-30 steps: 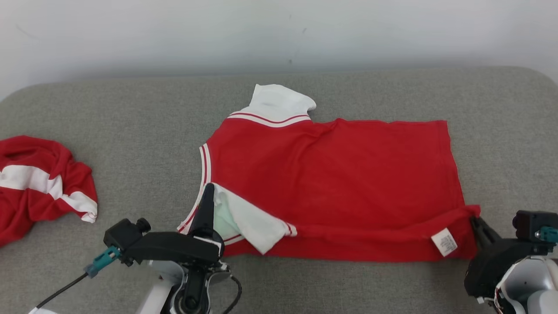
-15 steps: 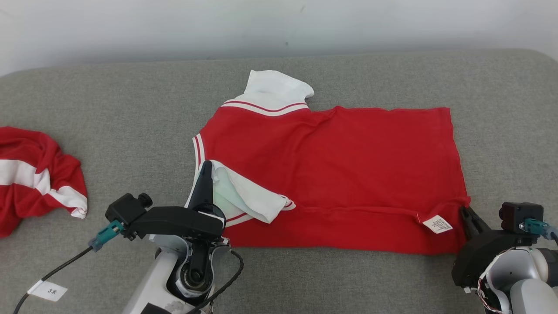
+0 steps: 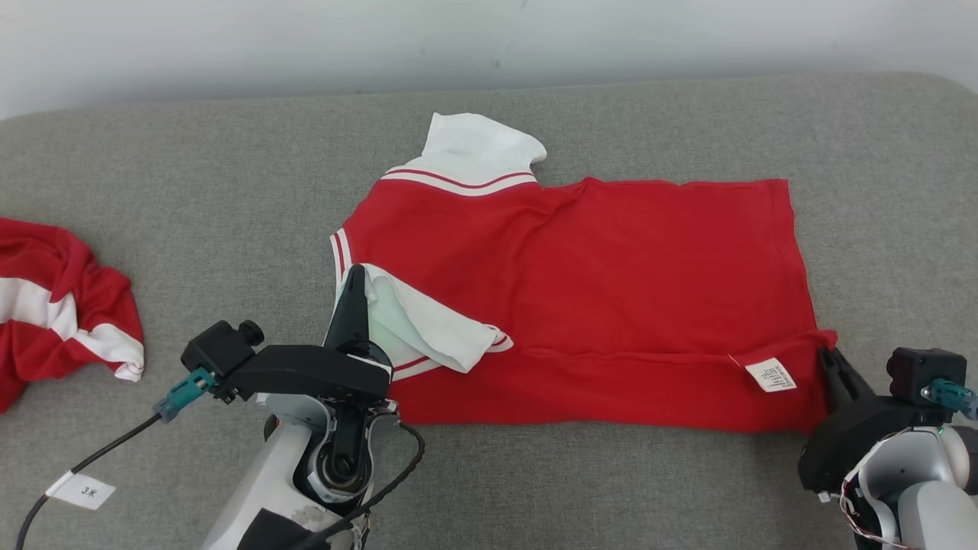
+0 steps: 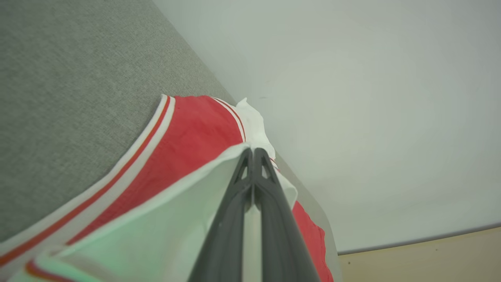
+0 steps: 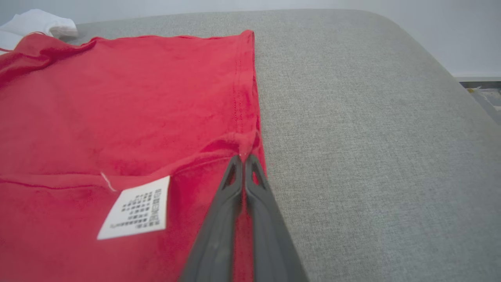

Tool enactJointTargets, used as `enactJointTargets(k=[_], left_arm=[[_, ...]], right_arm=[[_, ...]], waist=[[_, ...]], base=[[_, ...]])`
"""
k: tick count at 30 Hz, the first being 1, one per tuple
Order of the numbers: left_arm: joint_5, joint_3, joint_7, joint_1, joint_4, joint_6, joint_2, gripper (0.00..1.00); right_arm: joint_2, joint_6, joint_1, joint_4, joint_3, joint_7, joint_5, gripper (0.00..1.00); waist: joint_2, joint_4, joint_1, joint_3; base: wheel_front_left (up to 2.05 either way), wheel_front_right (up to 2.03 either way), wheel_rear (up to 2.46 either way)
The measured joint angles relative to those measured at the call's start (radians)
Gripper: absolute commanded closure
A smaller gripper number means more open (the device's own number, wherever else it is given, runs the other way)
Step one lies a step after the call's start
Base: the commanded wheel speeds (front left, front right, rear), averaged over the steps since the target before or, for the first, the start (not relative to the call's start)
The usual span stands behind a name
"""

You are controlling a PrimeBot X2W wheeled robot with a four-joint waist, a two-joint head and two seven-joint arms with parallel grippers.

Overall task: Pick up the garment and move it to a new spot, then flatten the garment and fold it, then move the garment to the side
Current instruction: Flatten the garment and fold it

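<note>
Grey fabric counter (image 3: 191, 191): left gripper (image 3: 354, 279) jaws clamp white sleeve (image 3: 428, 332), right gripper (image 3: 829, 359) jaws clamp hem corner (image 3: 816, 342), probably to fold red shirt (image 3: 596, 267).

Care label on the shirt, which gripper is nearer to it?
Right. The right gripper pinches the hem beside the care label; the left gripper holds the distant white sleeve.

Pale forearms (image 3: 260, 489), black wrist blocks (image 3: 306, 372) with teal plugs (image 3: 182, 395), long dark fingers (image 3: 351, 305) — one black cable (image 3: 114, 449), white-tagged.
</note>
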Motion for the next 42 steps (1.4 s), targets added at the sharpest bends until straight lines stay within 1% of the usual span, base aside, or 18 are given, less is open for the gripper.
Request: enactJointTargets(k=[5,12,17,18,19,20,21,26,28,31,33,37,40,42], left_arm=[[0.014,0.007,-0.007,-0.008,0.025,-0.007,0.000,1.00],[0.025,0.014,-0.011,-0.008,0.044,-0.015,0.000,1.00],[0.049,-0.008,-0.012,-0.037,0.072,-0.013,0.000,1.00],[0.052,-0.012,-0.012,-0.041,0.083,-0.009,-0.001,1.00],[0.052,-0.016,-0.012,-0.045,0.093,-0.008,0.000,1.00],[0.053,-0.020,-0.012,-0.050,0.103,-0.007,0.000,0.87],[0.064,-0.029,-0.012,-0.056,0.114,-0.006,0.000,0.00],[0.100,-0.024,-0.012,-0.072,0.146,0.001,-0.001,0.00],[0.157,-0.006,-0.012,-0.074,0.142,0.012,0.010,0.00],[0.275,0.020,-0.015,-0.068,0.108,0.039,0.046,0.00],[0.361,0.015,-0.015,-0.048,0.084,0.066,0.071,0.00],[0.495,-0.047,-0.015,0.019,0.062,0.135,0.133,0.00],[0.572,-0.111,0.037,0.064,0.050,0.197,0.187,0.00],[0.607,-0.148,0.089,0.095,0.031,0.228,0.213,0.00]], right_arm=[[0.013,0.000,-0.020,-0.007,-0.013,-0.046,-0.012,1.00],[0.027,0.000,-0.016,0.008,-0.048,-0.047,-0.034,1.00],[0.043,0.000,-0.019,0.030,-0.049,-0.051,-0.050,1.00],[0.047,0.000,-0.022,0.035,-0.047,-0.052,-0.053,0.91],[0.049,0.000,-0.026,0.042,-0.045,-0.053,-0.054,0.55],[0.052,0.000,-0.029,0.049,-0.045,-0.056,-0.056,0.08],[0.056,0.000,-0.033,0.055,-0.055,-0.057,-0.058,0.00],[0.063,0.000,-0.043,0.067,-0.063,-0.074,-0.063,0.00],[0.067,0.000,-0.046,0.062,-0.072,-0.078,-0.062,0.00],[0.068,0.000,-0.042,0.036,-0.090,-0.063,-0.055,0.00],[0.069,0.000,-0.031,0.004,-0.103,-0.030,-0.049,0.00],[0.072,0.000,0.013,-0.091,-0.127,0.069,-0.047,0.00],[0.081,0.000,0.062,-0.158,-0.133,0.140,-0.044,0.00],[0.088,0.000,0.089,-0.195,-0.133,0.178,-0.037,0.00]], waist=[[0.0000,-0.006,0.0000,0.004],[0.0000,-0.003,-0.0001,0.001],[0.0000,-0.004,-0.0001,0.000],[0.0000,-0.006,-0.0001,0.000],[0.0000,-0.007,-0.0001,0.000],[0.0000,-0.009,-0.0001,-0.001],[0.0000,-0.009,-0.0001,-0.002],[0.0000,-0.012,-0.0001,-0.012],[0.0000,-0.012,-0.0001,-0.019],[0.0000,-0.012,-0.0001,-0.033],[-0.0001,-0.011,-0.0001,-0.044],[-0.0001,-0.010,-0.0001,-0.069],[-0.0001,-0.010,-0.0002,-0.086],[-0.0001,-0.012,-0.0002,-0.096]], base=[[0.00,0.00,0.00],[0.00,0.00,0.00],[0.00,0.00,0.00],[0.00,0.00,0.00],[0.00,0.00,0.00],[0.00,0.00,0.00],[0.00,0.00,0.00],[0.00,0.00,0.00],[0.00,0.00,0.00],[0.00,0.00,0.00],[0.00,0.00,0.00],[0.00,0.00,0.00],[0.00,0.00,0.00],[0.00,0.00,0.00]])
